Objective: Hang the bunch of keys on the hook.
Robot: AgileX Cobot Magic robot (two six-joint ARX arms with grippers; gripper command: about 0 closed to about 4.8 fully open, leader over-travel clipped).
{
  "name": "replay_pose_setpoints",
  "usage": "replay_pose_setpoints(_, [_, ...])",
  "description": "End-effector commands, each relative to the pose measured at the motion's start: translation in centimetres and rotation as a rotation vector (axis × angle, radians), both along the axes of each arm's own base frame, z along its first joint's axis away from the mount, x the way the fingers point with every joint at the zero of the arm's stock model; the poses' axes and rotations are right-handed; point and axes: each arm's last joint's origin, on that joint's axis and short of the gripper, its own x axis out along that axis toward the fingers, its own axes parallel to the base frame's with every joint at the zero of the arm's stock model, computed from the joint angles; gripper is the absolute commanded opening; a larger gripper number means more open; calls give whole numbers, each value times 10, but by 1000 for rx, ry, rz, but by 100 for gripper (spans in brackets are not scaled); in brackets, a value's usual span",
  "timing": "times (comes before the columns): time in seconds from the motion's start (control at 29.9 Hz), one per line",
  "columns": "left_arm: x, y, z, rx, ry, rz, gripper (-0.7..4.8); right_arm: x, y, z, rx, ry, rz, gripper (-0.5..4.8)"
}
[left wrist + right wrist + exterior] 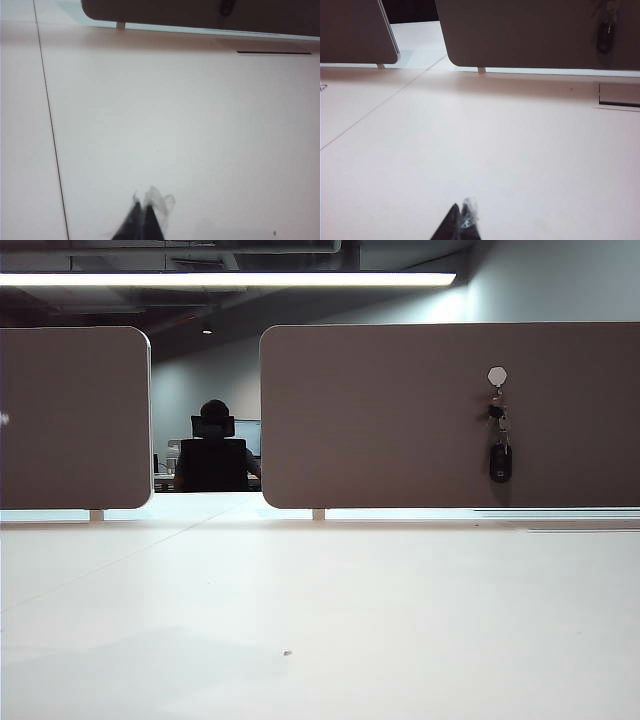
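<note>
The bunch of keys (pixel 500 445) hangs on the brown partition panel from the hook (pixel 497 377), a small pale hexagonal pad; its black fob (pixel 500 462) dangles lowest. In the right wrist view the fob (pixel 604 36) shows far off on the panel. The left wrist view catches only the dark tip of the keys (pixel 227 7) at the panel's edge. Neither arm appears in the exterior view. My left gripper (pixel 144 209) is nearly shut on something thin and see-through, above bare white table. Shut and holding nothing, my right gripper (pixel 462 212) is well back from the panel.
Two brown partition panels (pixel 380 410) (pixel 75 420) stand along the back of the white table (pixel 320 620), with a gap between them. A table seam (pixel 50 125) runs beside my left gripper. A slot (pixel 619 95) lies in the tabletop below the keys.
</note>
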Motion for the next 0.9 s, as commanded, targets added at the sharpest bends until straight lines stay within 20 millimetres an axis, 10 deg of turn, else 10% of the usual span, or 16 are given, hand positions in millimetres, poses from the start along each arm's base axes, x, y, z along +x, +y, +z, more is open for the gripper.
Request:
replay_pose_setpoints(0.03, [1,-2,-8,-48,43,-22,-6,2,0,-5,9,-21,-2,-5])
replay_pose_setpoints(0.54, [6,-2,-26,-18,59,60,-6,9,1,-62,-1,52,3,-6])
replay_pose_setpoints(0.9, [6,-2,-26,-25,64,33,-5,8,1,-67,2,35,3,-5])
